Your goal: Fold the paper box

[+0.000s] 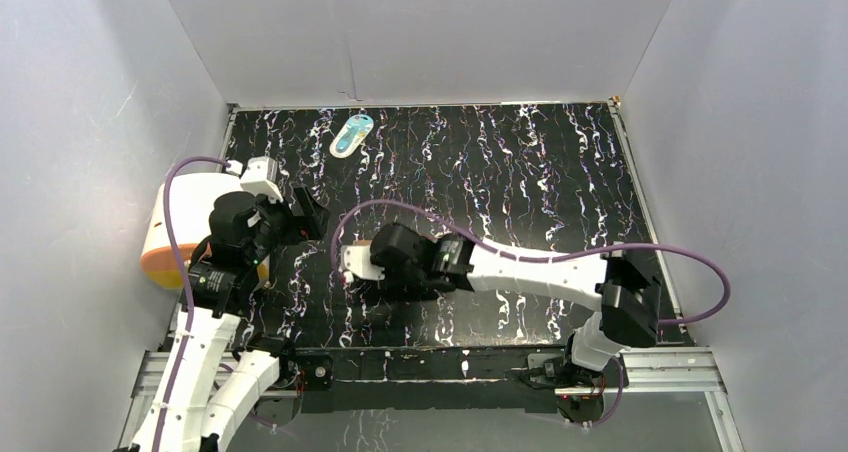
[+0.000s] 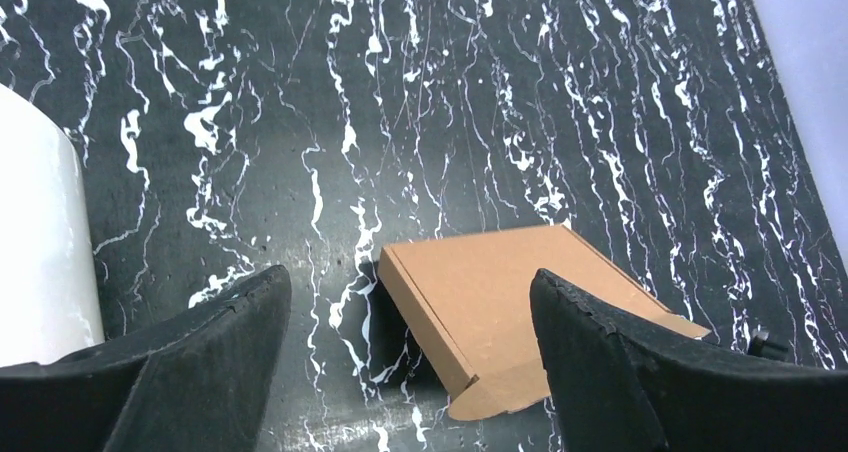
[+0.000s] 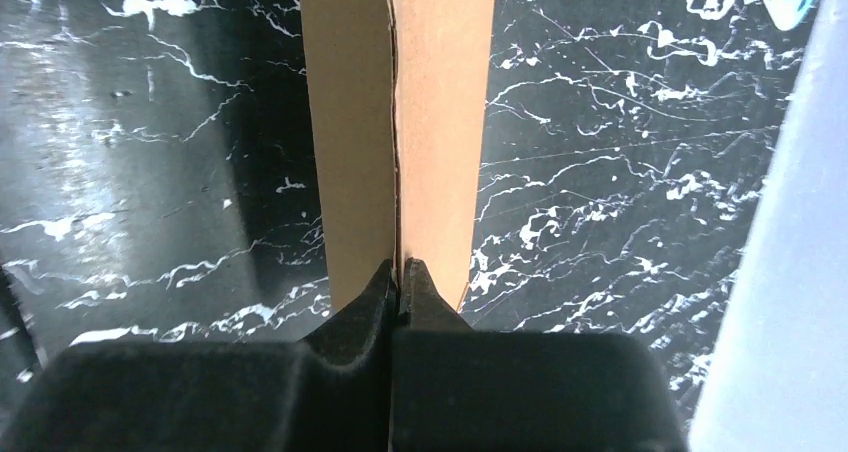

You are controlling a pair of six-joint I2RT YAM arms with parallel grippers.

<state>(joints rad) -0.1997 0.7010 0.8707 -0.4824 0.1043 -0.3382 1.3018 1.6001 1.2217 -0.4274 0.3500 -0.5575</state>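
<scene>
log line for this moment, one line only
right claw: shut on brown cardboard paper box edge | left claw: open, near box, not touching | fold: not finished

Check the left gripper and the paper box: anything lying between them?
Nothing. In the left wrist view, only bare black marbled tabletop lies between the open left gripper and the paper box, which sits just ahead of it.

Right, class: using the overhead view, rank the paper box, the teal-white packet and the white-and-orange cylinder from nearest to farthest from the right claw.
1. The paper box: pinched in the right claw itself.
2. The packet, at the table's far edge.
3. The cylinder, by the left wall.
</scene>
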